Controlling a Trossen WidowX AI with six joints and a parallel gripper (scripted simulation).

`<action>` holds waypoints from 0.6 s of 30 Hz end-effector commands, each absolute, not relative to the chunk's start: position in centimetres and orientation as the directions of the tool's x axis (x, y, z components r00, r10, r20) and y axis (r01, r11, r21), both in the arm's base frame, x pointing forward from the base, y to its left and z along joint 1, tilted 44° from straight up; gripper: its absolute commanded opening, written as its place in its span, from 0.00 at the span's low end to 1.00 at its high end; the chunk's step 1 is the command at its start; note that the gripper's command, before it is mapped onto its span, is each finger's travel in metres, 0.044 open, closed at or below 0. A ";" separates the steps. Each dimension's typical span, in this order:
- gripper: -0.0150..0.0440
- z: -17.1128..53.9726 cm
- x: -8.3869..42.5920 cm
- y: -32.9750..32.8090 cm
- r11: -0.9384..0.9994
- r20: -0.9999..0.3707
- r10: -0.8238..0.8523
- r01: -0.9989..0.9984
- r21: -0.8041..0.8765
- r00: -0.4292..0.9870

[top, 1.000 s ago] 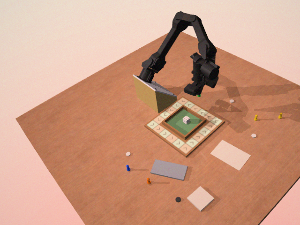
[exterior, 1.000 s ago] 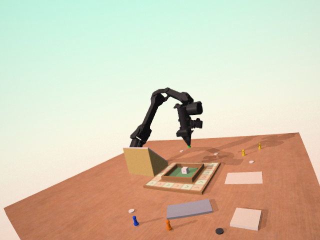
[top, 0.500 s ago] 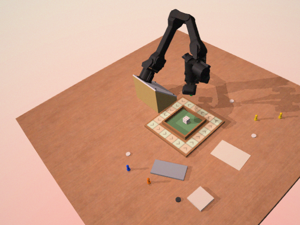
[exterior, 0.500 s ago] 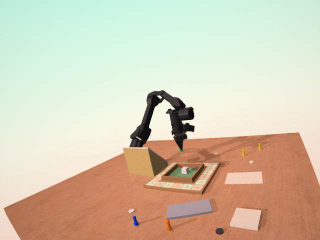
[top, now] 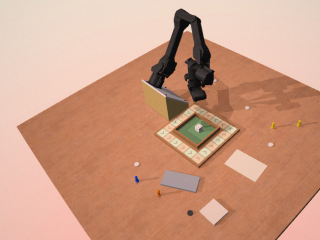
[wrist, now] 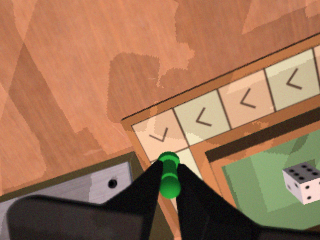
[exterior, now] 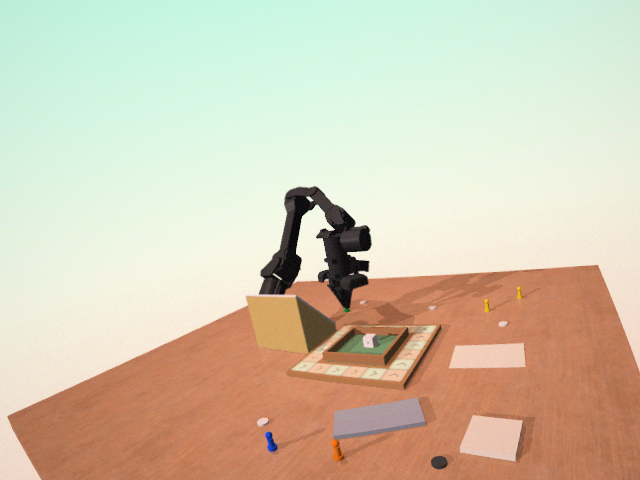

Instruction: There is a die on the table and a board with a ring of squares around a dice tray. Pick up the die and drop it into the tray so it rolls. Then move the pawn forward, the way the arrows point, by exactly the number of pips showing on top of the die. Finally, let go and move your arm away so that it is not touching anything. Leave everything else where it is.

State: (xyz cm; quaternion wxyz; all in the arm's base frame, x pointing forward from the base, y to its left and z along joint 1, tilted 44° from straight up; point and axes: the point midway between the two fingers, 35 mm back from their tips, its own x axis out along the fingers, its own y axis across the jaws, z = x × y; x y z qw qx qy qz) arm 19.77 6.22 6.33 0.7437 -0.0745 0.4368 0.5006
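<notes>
A: top view 1st. what's seen?
B: die (top: 198,127) (exterior: 369,340) (wrist: 303,182) is in the tray (top: 197,146) (exterior: 355,357) (wrist: 215,177), so the roll looks done imo. Arm (top: 172,42) (exterior: 291,232) is bent high at the elbow, wrist dropped near the board's (top: 198,165) (exterior: 345,381) (wrist: 127,123) back corner.

A: exterior?
B: forearm is angled down, gripper (exterior: 346,308) (wrist: 169,168) pointed roughly straight down w/ a bit of green at the tips. Pawn (exterior: 346,310) (wrist: 170,175) is held above board level, afaict.

A: wrist cam?
B: pawn is clamped btwn the fingertips, round head toward the cam, near the corner square. Prob light, stiff plastic, kinda slippery on the curves; best gripped at the neck, under the head. Narrow base could be tipped if it's let go too high, so a low, upright release is needed. Exact landing square can't be told rn.
</notes>
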 end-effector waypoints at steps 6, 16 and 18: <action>0.25 6.0 19.1 6.6 0.448 -0.719 0.684 -0.848 0.283 0.121; 0.25 3.9 19.5 8.6 0.448 -0.719 0.684 -0.848 0.283 0.121; 0.25 3.6 19.5 9.0 0.448 -0.718 0.685 -0.848 0.284 0.122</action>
